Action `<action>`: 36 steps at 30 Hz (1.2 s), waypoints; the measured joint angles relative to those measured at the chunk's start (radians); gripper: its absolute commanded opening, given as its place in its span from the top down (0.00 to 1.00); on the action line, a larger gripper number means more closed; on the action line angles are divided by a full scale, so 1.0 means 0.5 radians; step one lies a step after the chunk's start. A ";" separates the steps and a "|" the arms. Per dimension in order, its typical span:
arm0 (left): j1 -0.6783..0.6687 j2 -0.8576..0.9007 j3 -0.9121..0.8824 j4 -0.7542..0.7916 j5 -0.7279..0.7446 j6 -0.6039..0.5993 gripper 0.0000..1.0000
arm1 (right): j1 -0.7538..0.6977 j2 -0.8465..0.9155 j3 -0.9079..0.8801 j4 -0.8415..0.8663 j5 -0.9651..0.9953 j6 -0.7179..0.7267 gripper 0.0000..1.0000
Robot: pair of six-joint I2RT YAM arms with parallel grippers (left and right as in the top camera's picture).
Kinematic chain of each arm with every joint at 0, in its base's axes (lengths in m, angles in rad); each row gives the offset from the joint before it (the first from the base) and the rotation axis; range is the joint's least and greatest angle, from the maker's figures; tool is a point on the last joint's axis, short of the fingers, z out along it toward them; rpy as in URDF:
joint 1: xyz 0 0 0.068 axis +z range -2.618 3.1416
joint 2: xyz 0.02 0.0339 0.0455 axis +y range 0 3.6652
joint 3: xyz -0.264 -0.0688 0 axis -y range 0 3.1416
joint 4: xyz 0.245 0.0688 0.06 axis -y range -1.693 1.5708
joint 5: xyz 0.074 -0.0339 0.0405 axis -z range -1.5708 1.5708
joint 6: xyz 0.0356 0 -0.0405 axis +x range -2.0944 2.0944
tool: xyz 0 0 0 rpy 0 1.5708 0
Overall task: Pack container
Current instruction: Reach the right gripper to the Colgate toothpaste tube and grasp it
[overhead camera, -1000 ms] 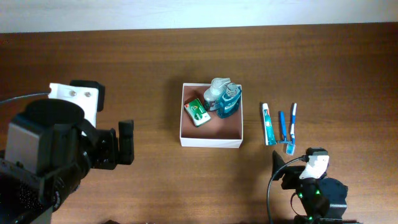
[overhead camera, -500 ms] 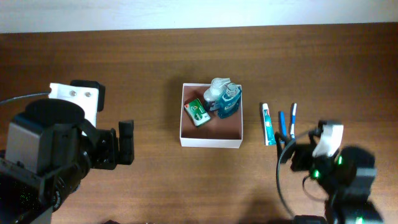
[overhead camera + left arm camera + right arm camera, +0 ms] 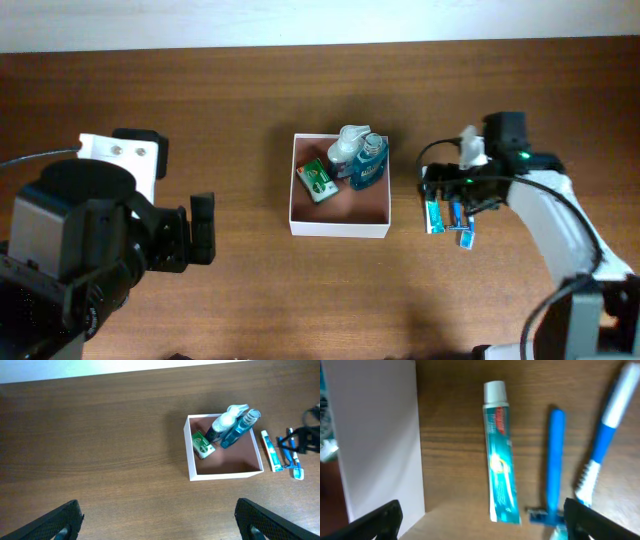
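Note:
The container [image 3: 340, 228] is a square white-walled box with a brownish-pink inside at the table's middle; it also shows in the left wrist view [image 3: 226, 475] and, as a white wall, in the right wrist view [image 3: 375, 435]. In it are a green-and-white carton [image 3: 317, 179], a white pump bottle [image 3: 349, 146] and a blue bottle [image 3: 368, 166]. To its right lie a teal toothpaste tube [image 3: 499, 465], a blue razor [image 3: 554, 465] and a blue-and-white toothbrush [image 3: 607, 435]. My right gripper [image 3: 455, 193] is open, hovering over them. My left gripper [image 3: 160, 522] is open, high over bare wood.
The dark wooden table [image 3: 240, 90] runs to a pale wall at the far edge. My left arm's bulky body [image 3: 90, 250] fills the left near part of the overhead view. The right arm [image 3: 550, 220] reaches in from the near right.
My right arm has swung from the near right edge up and left, so its gripper now hangs over the toothpaste, razor and toothbrush. The left arm and box contents have not moved.

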 measured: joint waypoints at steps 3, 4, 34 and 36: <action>0.000 0.000 0.000 0.000 0.000 0.000 0.01 | 0.133 0.095 0.000 0.066 0.107 -0.005 0.13; 0.000 0.000 0.000 0.000 0.000 0.000 0.01 | 0.182 0.129 0.000 0.088 0.152 0.004 0.15; 0.000 0.000 0.000 0.000 0.000 0.000 0.01 | 0.269 0.509 0.000 0.299 0.436 0.182 0.80; 0.000 0.000 0.000 0.000 0.000 0.000 0.01 | 0.269 0.509 0.003 0.254 0.437 0.188 0.83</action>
